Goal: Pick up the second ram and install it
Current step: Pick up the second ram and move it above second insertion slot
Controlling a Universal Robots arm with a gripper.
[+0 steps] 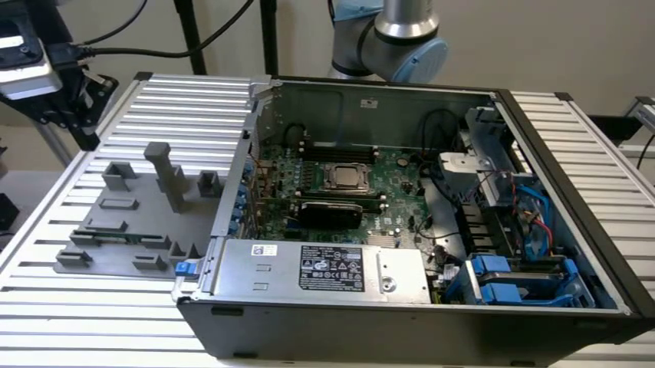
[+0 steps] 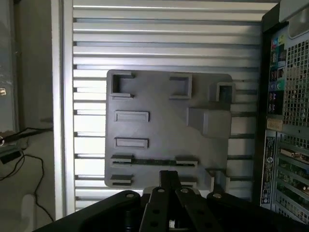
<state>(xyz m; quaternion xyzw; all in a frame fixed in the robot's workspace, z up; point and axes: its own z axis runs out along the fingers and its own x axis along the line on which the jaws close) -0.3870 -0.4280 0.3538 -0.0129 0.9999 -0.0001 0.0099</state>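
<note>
The second ram [image 2: 154,162] is a slim dark green stick lying on edge between two low holders near one side of the grey fixture plate [image 2: 164,130]. In the exterior view the ram [image 1: 115,236] sits at the plate's near left, outside the open computer case [image 1: 409,322]. My gripper [image 2: 168,174] hangs well above the plate, its fingertips shut together with nothing between them, over the ram's holders. The arm's base [image 1: 394,38] stands behind the case.
The fixture plate [image 1: 133,215] carries several grey blocks, one a tall post [image 1: 164,172]. Inside the case lie the motherboard with its CPU socket [image 1: 346,178], a silver power supply [image 1: 322,268] and blue drive cages [image 1: 517,280]. A slatted metal table [image 1: 123,314] bears everything.
</note>
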